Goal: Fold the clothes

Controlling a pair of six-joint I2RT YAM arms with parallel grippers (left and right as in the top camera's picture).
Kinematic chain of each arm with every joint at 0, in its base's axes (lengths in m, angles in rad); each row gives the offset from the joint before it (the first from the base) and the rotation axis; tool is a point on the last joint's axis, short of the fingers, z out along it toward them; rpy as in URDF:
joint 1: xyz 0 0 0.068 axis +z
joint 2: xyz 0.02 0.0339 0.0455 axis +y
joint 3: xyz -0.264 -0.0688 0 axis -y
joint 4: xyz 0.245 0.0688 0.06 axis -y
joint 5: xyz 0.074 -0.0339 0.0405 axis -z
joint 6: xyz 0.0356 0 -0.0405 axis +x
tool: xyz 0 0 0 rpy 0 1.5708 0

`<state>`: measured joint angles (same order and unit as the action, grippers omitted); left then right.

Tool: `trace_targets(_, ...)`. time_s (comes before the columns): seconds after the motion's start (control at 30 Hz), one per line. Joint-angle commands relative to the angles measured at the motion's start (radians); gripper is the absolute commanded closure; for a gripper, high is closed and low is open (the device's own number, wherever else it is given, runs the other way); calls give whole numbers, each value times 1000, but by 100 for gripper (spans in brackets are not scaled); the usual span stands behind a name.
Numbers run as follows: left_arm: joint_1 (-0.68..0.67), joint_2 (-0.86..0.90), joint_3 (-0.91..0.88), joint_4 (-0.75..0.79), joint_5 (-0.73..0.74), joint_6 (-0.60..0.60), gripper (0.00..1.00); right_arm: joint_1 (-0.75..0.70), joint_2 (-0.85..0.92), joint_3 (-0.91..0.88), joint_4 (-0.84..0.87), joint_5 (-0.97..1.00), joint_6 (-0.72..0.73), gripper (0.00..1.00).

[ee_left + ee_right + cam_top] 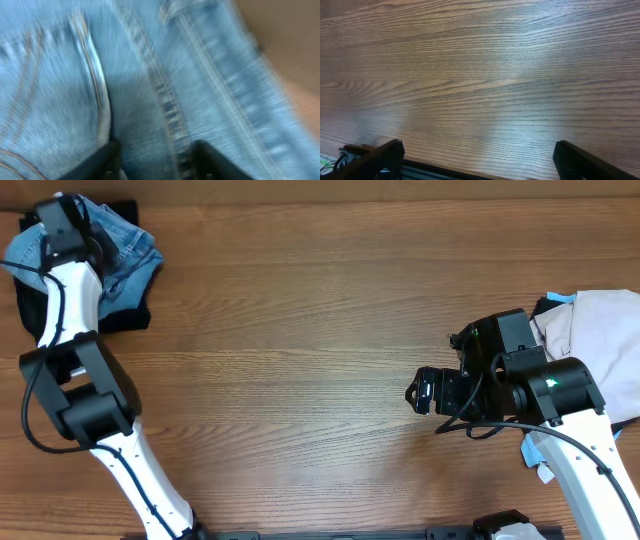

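Observation:
The clothes lie in two heaps. At the far left corner, light blue jeans (125,250) rest on a black garment (125,315). My left gripper (60,215) points down onto them. In the left wrist view the denim (210,75) fills the frame, blurred, with a stitched seam and a pocket edge. The left gripper (155,160) has its jaws partly apart, and the denim runs between and beneath the fingertips. My right gripper (415,392) hovers over bare wood at the right, wide open (477,160) and holding nothing.
A beige garment (600,330) is heaped at the right edge behind the right arm. Light blue cloth (535,450) shows below that arm. The wooden table (300,330) stretches between the two arms.

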<state>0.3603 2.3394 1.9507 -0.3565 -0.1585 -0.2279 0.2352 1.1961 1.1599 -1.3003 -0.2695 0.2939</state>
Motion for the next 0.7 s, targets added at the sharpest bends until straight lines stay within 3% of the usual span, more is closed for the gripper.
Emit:
trace_targets(0.0, 34, 16, -1, -23, -34, 20, 33, -6, -1, 18, 6, 8, -7, 0)
trace_targets(0.2, 38, -95, -1, -97, -24, 49, 19, -6, -1, 18, 34, 7, -6, 0)
trace_targets(0.3, 13, -319, -1, -80, -23, 27, 0, -6, -1, 18, 45, 7, 13, 0)
trace_targets(0.33, 10, -387, -1, -82, -3, 4, 0, -6, -1, 18, 42, 6, 13, 0)
trace_targets(0.53, 9, -798, -1, -127, 730, -8, 0, -6, -4, 24, 31, 5, 23, 0)
trace_targets(0.67, 10, -1002, -1, -241, 936, -34, 0, -6, -49, 71, 29, -31, 48, 0)
